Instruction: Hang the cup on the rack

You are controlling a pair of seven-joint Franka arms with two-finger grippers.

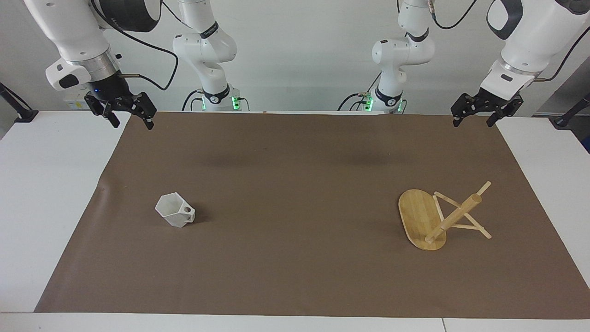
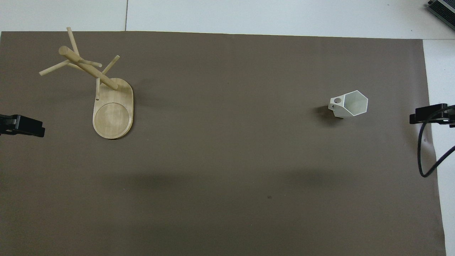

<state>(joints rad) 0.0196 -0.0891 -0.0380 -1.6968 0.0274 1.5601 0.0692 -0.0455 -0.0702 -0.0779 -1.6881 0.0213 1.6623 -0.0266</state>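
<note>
While both sets of fingers stand apart and empty, the right gripper (image 1: 129, 117) hangs over its corner of the brown mat (image 1: 295, 207), the left gripper (image 1: 474, 115) over the other. Well apart from the right fingers sits the cup (image 1: 175, 215), on its side on the worktop. Well apart from the left fingers stands the rack (image 1: 438, 221). Overhead, only gripper tips show at the edges.
</note>
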